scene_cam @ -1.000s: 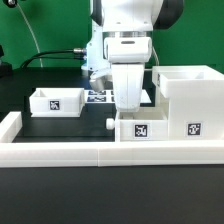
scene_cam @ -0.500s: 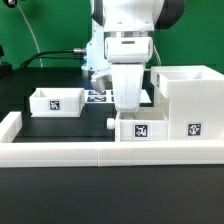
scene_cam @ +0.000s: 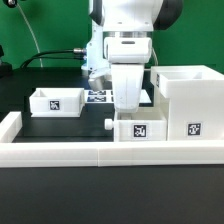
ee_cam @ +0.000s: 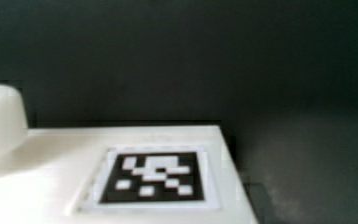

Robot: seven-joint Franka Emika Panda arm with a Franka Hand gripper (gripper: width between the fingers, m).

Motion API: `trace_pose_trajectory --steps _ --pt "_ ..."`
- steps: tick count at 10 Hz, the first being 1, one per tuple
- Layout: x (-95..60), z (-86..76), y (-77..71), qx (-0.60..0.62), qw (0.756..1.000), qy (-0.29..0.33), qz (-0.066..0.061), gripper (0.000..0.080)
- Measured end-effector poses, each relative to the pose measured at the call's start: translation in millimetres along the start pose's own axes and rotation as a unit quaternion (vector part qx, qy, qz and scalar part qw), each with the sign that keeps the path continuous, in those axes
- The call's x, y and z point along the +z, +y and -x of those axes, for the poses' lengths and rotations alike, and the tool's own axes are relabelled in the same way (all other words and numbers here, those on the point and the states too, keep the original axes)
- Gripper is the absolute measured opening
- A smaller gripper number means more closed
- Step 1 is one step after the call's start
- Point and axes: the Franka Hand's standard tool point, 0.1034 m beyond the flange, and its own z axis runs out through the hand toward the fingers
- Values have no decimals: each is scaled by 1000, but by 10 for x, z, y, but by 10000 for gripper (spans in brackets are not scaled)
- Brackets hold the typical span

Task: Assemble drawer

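on the exterior view's left, the left tray (scene_cam: 57, 101) sits open-topped on the black table (scene_cam: 60, 128), only its own white walls showing inside. the marker board (scene_cam: 100, 97) lies behind it. the gripper (scene_cam: 128, 105) hangs down over the second tray (scene_cam: 140, 128), whose knob (scene_cam: 109, 124) points left. its tips are hidden behind the tray's wall, so i cannot tell whether they are apart or together. this tray touches the tall open-topped housing (scene_cam: 188, 100) on the right. the wrist view shows a blurred tag (ee_cam: 158, 176) on white plastic.

light: bright, even | exterior view: sharp | wrist view: blurred, dimmer
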Motion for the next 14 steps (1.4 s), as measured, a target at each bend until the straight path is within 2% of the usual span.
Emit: trace_pose_trajectory --steps 4,6,8,9,12,14 --pt "0 3 1 4 1000 0 0 44" --pt "-7 -115 3 -14 1000 -3 -2 44" --pt "-19 -120 16 -10 1000 -12 -14 44" --pt "-19 -91 11 -8 1000 -15 -25 44" --pt "-18 -89 13 -8 1000 -15 -24 44" --pt "-20 -87 14 -9 999 -16 -28 44"
